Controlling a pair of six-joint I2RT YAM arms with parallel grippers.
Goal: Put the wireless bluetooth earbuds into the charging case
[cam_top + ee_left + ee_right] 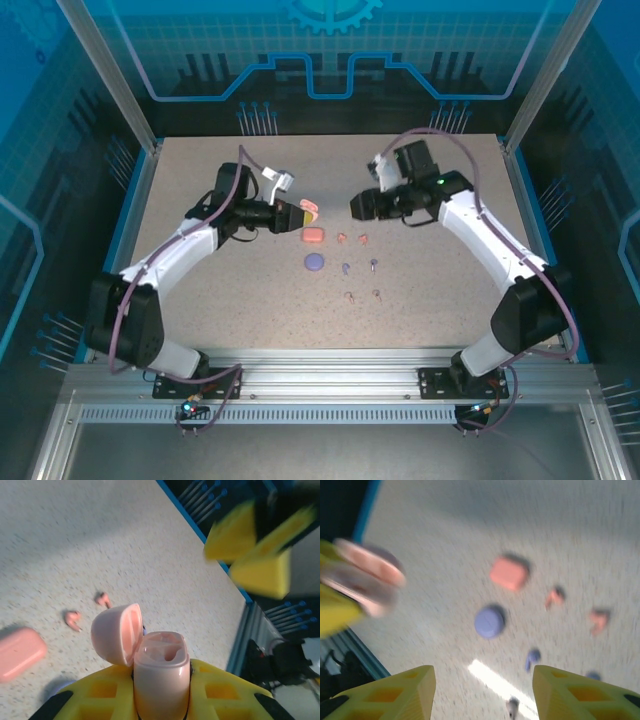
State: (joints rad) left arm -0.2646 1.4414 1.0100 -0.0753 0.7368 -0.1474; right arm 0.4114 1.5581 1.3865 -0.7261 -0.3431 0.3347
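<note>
My left end effector [292, 215] is clamped on the pink case [160, 680], held above the table [200, 180], with the lid [117, 632] hinged open. My right end effector [482, 680] stands half open, facing the left one. Earbuds lie on the table: coral pair [342, 238] just right of the coral case [313, 235], purple pair [346, 268] near the purple case [313, 262], and pink pair [349, 296] nearest my bases.

No lettering, number or brand can be read on anything here. The one sign is a pale gear emblem [335, 12], cut off at the top edge, on the blue back wall [200, 50].
</note>
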